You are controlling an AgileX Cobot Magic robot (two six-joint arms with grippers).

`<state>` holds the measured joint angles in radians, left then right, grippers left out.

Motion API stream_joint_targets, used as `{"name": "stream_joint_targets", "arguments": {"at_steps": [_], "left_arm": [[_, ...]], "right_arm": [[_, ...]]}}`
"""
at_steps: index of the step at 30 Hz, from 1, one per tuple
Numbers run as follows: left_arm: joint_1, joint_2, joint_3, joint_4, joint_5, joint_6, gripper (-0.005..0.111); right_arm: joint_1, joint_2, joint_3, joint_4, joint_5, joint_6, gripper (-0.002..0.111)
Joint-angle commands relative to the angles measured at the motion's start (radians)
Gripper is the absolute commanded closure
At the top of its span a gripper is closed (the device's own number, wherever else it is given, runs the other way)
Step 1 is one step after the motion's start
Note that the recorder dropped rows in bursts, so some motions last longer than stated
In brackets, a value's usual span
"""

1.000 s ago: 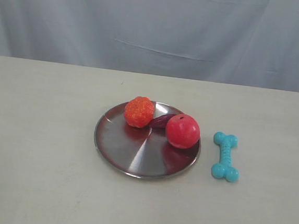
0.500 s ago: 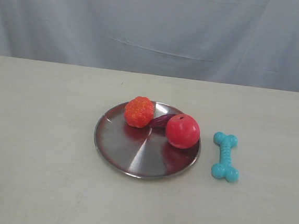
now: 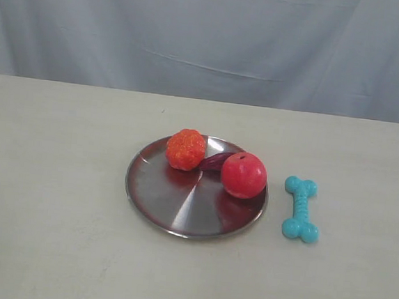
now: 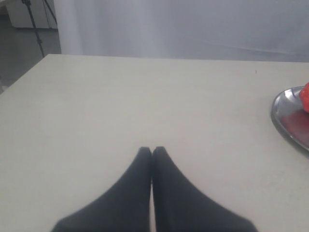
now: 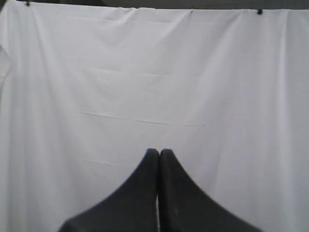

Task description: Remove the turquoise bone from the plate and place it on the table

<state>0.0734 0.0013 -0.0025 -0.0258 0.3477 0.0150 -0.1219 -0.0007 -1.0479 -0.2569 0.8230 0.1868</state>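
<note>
The turquoise bone (image 3: 301, 208) lies flat on the cream table (image 3: 55, 200), just right of the silver plate (image 3: 174, 203) and apart from its rim. Neither arm shows in the exterior view. My left gripper (image 4: 152, 150) is shut and empty, low over bare tabletop, with the plate's edge (image 4: 285, 121) far off to one side. My right gripper (image 5: 159, 152) is shut and empty too, facing only the white curtain (image 5: 154, 72); no task object appears in the right wrist view.
On the plate sit a bumpy orange ball (image 3: 185, 149), a red ball (image 3: 243, 174) and a dark purple toy (image 3: 216, 160) between them. A white curtain (image 3: 209, 38) hangs behind the table's far edge.
</note>
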Motion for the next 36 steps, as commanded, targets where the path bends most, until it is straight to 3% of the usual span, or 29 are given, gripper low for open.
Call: {"name": "stream_joint_targets", "arguments": {"at_steps": [1,5,10,24,36], "left_arm": [[0.004,-0.001,0.003,-0.006,-0.005,-0.004,0.107],[0.004,-0.001,0.003,-0.006,-0.005,-0.004,0.107],[0.004,-0.001,0.003,-0.006,-0.005,-0.004,0.107],[0.004,-0.001,0.003,-0.006,-0.005,-0.004,0.107],[0.004,-0.001,0.003,-0.006,-0.005,-0.004,0.107]], "right_arm": [[-0.113,0.001,0.033,-0.004,-0.011,0.002,0.109],[-0.183,0.001,0.069,-0.003,-0.031,0.007,0.109],[-0.189,0.001,0.205,-0.003,-0.167,0.011,0.109],[-0.187,0.001,0.843,-0.003,-0.612,0.154,0.109],[-0.186,0.001,1.042,-0.003,-0.602,0.139,0.109]]}}
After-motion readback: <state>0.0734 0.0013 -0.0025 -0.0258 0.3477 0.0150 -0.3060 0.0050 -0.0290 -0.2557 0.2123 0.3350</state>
